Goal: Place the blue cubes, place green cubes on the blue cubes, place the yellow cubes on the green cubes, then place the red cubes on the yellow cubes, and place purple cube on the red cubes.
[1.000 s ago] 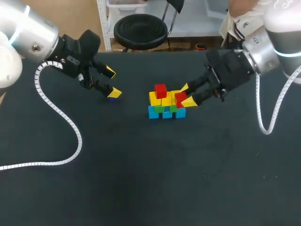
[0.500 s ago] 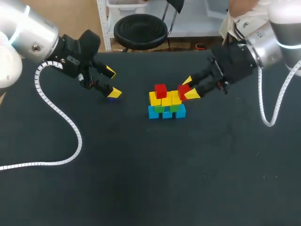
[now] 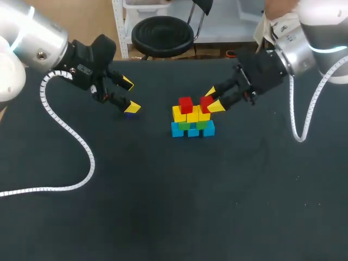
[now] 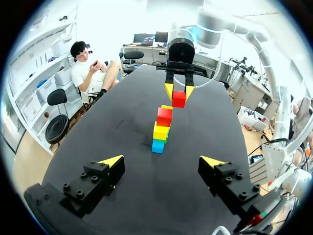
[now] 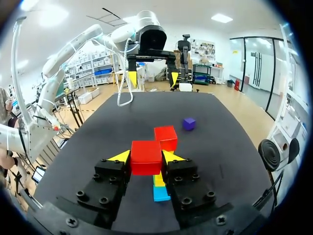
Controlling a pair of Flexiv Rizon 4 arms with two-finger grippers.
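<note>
**Right claw carrying a red cube over the stack: handling assessment**

We find the right gripper [image 3: 212,99] pinching the held red cube [image 3: 206,101], a small, hard-edged block with smooth faces. One yellow-tipped finger presses on each of two opposite side faces. The right wrist view confirms this hold [image 5: 145,157], with the block's top and underside left free.

The block hangs above the right end of the row of yellow cubes [image 3: 191,115]. It is just beside the seated red cube [image 3: 186,104], which rests on the left part of that row. The left wrist view shows the held block higher than the seated one, so we judge it not yet set down.

Below the yellow row are the green cubes [image 3: 185,125], then the blue cubes [image 3: 193,131] on the black table top [image 3: 163,206].

The left gripper [image 3: 130,95] sits well to the left with its fingers spread and nothing between them. The small purple cube [image 5: 189,123] lies on the table by its nearer fingertip.

In our judgement the blocks are light and stiff. They should not deform, but their smooth faces could slip under a weak pinch. The present mid-height hold on flat sides suits them. The stack looks loose-laid, so a sideways nudge on release could topple it.
</note>
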